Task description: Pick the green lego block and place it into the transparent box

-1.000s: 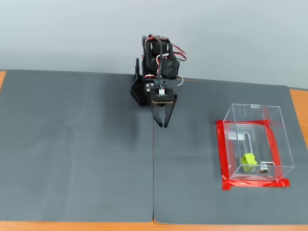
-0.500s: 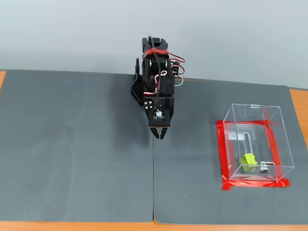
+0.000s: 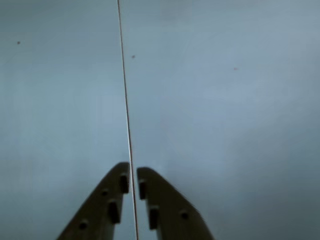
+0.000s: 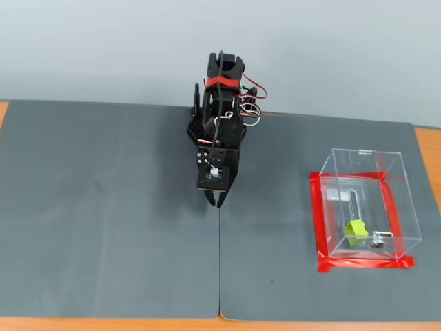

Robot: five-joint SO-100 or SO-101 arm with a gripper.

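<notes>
The green lego block (image 4: 356, 232) lies inside the transparent box (image 4: 396, 200), on its floor near the front, beside a small metal piece (image 4: 377, 243). The box stands at the right of the fixed view inside a red tape frame (image 4: 316, 221). My gripper (image 4: 215, 201) hangs over the seam between the two grey mats, well to the left of the box. In the wrist view the gripper (image 3: 131, 174) points down at the seam (image 3: 125, 95) with its fingertips almost touching and nothing between them. Neither the block nor the box appears in the wrist view.
Two grey mats (image 4: 103, 214) cover the table and meet at a seam (image 4: 220, 269) down the middle. The arm's black base (image 4: 200, 131) stands at the mats' far edge. Orange table edge (image 4: 427, 158) shows at the right and front.
The arm has folded down and swung slightly left; the gripper now points forward and down along the seam. The block and box have not moved.
</notes>
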